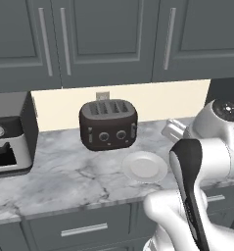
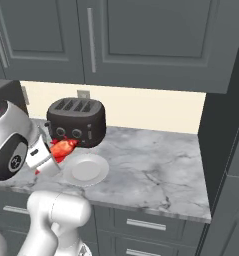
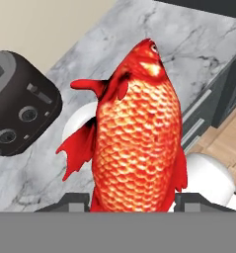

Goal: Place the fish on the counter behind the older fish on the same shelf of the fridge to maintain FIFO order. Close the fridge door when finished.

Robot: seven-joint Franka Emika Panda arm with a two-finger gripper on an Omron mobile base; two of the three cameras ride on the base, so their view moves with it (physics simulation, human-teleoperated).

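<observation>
Red-orange fish (image 3: 137, 133) lifted off the counter (image 2: 156, 165).
Gripper (image 3: 132, 197) pinched it at frame centre; fridge shelving and door-closing remained, I judged.

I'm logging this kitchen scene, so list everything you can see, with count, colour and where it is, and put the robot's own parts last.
fish: one, bright red-orange, lifted above the counter, between the gripper's fingers.
toaster: one, black, four slots, on the counter against the back wall.
plate: one, white, bare, on the counter in front of the toaster.
counter: one, grey-white marbled, over dark grey drawers with silver handles.
upper cabinets: dark grey, silver bar handles, above the counter.
wall outlet: one, pale, behind the toaster.
oven-like appliance: one, silver and black, left end of the counter.
gripper: one, white, shut on the fish.
</observation>
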